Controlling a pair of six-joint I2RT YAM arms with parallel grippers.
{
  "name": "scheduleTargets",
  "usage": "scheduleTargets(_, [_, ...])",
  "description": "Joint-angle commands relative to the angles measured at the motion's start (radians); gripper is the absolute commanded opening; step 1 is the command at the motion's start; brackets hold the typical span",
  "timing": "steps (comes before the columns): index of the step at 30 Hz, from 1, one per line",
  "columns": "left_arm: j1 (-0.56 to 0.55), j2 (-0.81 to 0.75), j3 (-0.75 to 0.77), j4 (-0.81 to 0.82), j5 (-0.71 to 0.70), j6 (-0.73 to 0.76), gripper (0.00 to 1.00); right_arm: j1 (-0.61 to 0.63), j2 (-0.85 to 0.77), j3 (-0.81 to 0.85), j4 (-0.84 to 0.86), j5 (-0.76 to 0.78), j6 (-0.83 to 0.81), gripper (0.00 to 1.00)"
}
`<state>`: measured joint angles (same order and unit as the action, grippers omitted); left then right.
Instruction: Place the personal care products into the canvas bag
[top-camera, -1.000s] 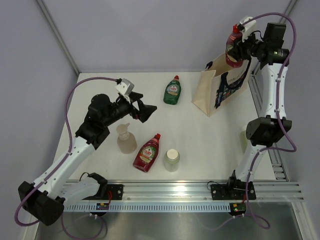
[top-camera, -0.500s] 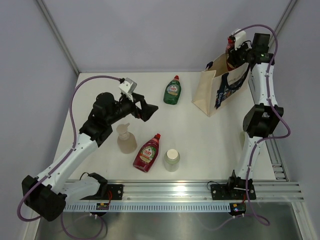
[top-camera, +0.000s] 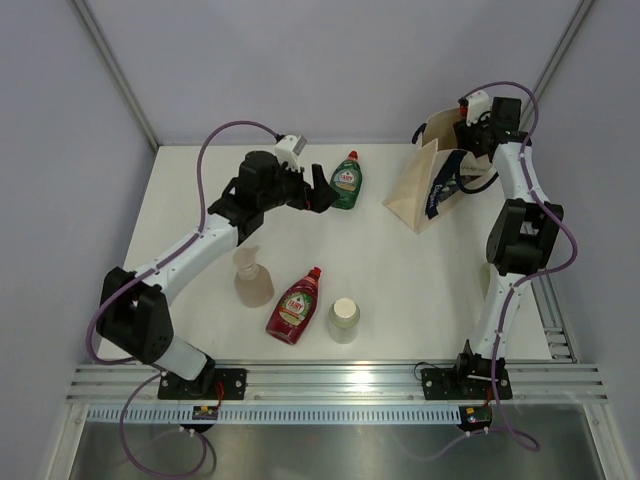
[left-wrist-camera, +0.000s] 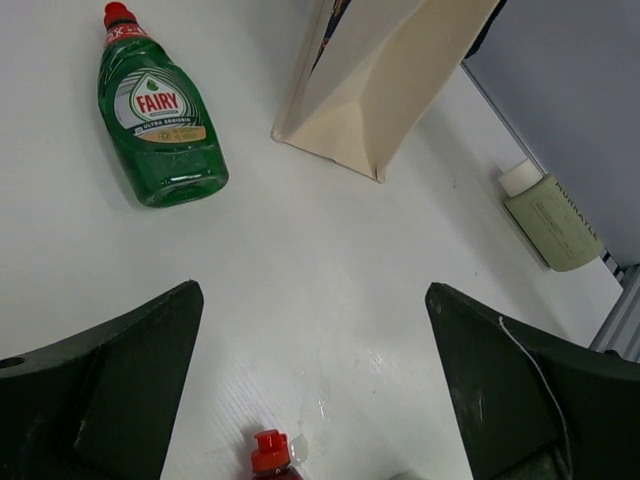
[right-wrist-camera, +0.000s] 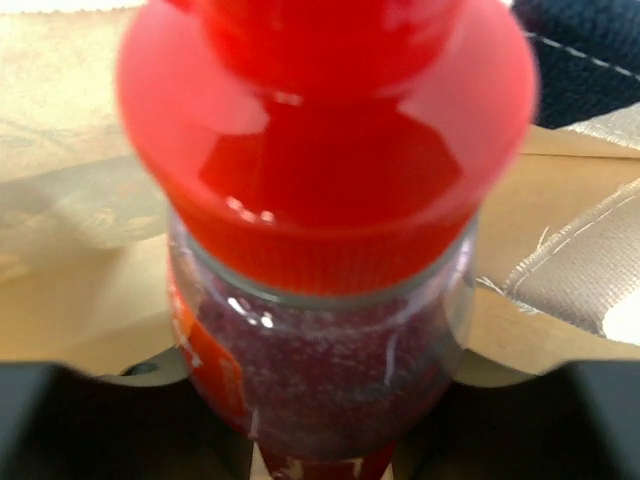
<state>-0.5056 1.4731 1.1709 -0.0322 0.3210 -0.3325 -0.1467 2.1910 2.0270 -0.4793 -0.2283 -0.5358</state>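
My right gripper (right-wrist-camera: 320, 405) is shut on a red bottle (right-wrist-camera: 320, 340) with a red cap (right-wrist-camera: 320, 130), held cap-up inside the mouth of the canvas bag (right-wrist-camera: 70, 210). From above, that gripper (top-camera: 472, 122) sits at the top of the upright bag (top-camera: 425, 190). My left gripper (top-camera: 318, 195) hangs open and empty beside the green bottle (top-camera: 345, 183), which lies flat (left-wrist-camera: 160, 120). On the table lie a second red bottle (top-camera: 295, 305), a beige pump bottle (top-camera: 252, 280) and a pale white-capped bottle (top-camera: 343, 320). Another pale bottle (left-wrist-camera: 550, 215) lies right of the bag (left-wrist-camera: 385, 80).
The table's right edge and a metal rail (top-camera: 520, 190) run close behind the bag. The right arm's elbow (top-camera: 525, 240) stands over the table's right side. A navy handle (right-wrist-camera: 590, 60) drapes at the bag's rim. Grey walls enclose the table.
My right gripper has gone down with the red bottle from above the bag into its mouth. The left arm has swung up and right, toward the green bottle, still open.
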Motion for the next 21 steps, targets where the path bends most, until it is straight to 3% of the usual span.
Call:
scheduleTargets(1, [-0.016,0.081,0.122,-0.003,-0.054,-0.016,0.99,0.009,-0.057,0.009,0.088,-0.003,0.072,0.58])
scheduleTargets(2, [-0.022,0.107,0.143,-0.012,-0.065,-0.014,0.99,0.009,-0.051,0.033,0.074,-0.009,0.088,0.65])
scheduleTargets(3, [-0.024,0.159,0.186,-0.023,-0.079,-0.014,0.99,0.009,-0.037,0.05,0.035,-0.02,0.094,0.8])
scheduleTargets(6, [-0.033,0.269,0.286,-0.098,-0.14,-0.014,0.99,0.007,-0.024,0.14,-0.039,-0.032,0.128,0.96])
scheduleTargets(12, [-0.053,0.44,0.47,-0.202,-0.253,-0.007,0.99,-0.016,-0.092,0.202,-0.16,-0.147,0.171,1.0])
scheduleTargets(16, [-0.065,0.571,0.631,-0.296,-0.387,-0.007,0.99,-0.05,-0.143,0.341,-0.32,-0.248,0.174,0.99])
scheduleTargets(21, [-0.082,0.78,0.841,-0.37,-0.505,0.004,0.99,-0.105,-0.276,0.374,-0.482,-0.472,0.157,1.0])
